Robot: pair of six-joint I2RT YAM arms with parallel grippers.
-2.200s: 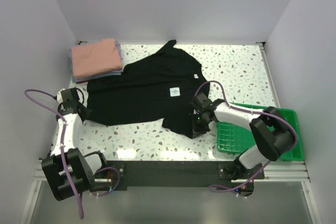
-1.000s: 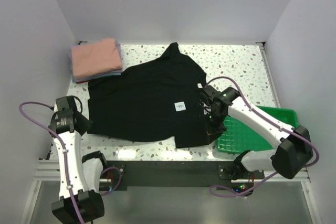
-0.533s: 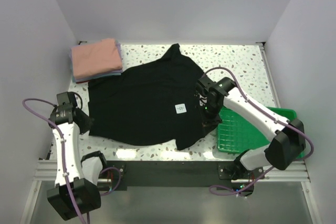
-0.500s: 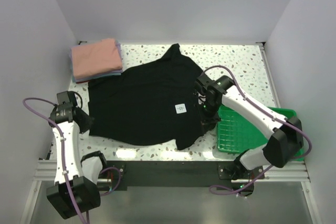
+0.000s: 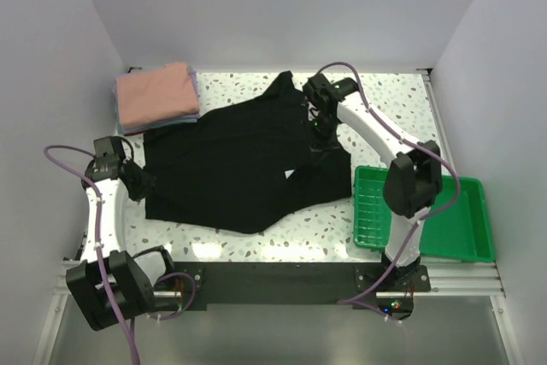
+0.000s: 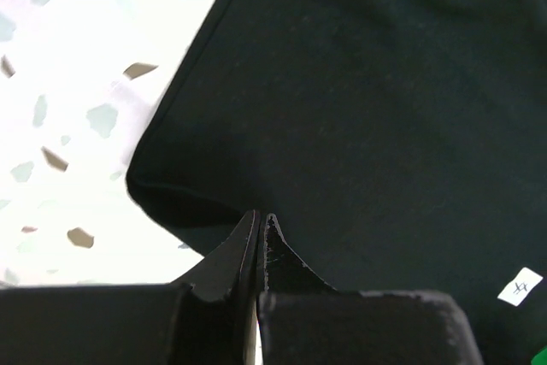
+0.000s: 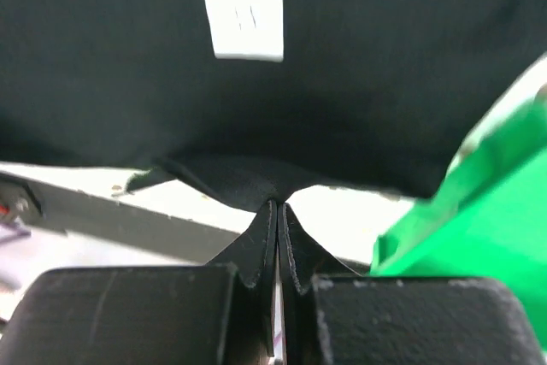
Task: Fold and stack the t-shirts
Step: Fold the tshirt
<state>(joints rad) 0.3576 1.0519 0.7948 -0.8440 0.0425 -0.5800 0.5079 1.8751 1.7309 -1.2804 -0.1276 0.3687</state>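
The black t-shirt lies spread across the middle of the table, its right part lifted and drawn toward the back. My left gripper is shut on the shirt's left edge, as the left wrist view shows. My right gripper is shut on a pinch of the shirt's right edge and holds it off the table. The shirt's white tag is partly covered; it also shows in the right wrist view. A folded stack with the salmon-pink shirt on top sits at the back left.
The green plastic tray stands at the front right, beside the right arm's base, and its rim shows in the right wrist view. White walls close in the table on three sides. Bare speckled table lies at the back right.
My right gripper has carried the shirt's right edge from beside the tray up and toward the back. The cloth now folds over and half hides the tag. My left gripper has barely moved.
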